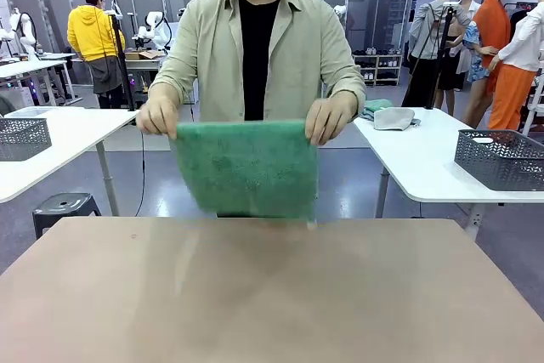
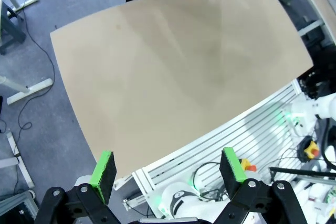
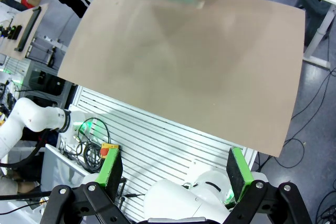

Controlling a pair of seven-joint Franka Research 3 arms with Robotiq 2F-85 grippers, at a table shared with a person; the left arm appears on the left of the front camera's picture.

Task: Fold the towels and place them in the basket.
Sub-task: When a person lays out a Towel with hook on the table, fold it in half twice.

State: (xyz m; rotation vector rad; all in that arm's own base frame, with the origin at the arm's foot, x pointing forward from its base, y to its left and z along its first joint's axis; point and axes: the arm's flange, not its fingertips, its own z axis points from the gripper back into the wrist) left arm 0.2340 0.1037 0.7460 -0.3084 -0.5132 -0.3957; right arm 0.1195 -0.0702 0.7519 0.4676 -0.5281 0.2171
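left claw [image 2: 168,166] wide, empty | right claw [image 3: 175,163] wide, empty | person [image 1: 255,48] holds mint towel [image 1: 246,167] at table [image 1: 272,295]'s far edge

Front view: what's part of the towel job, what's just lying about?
Job: green towel; person's hands holding it up; table; likely the dark mesh basket on the right side table.
Lying about: stool; paler mesh basket on the left side table.
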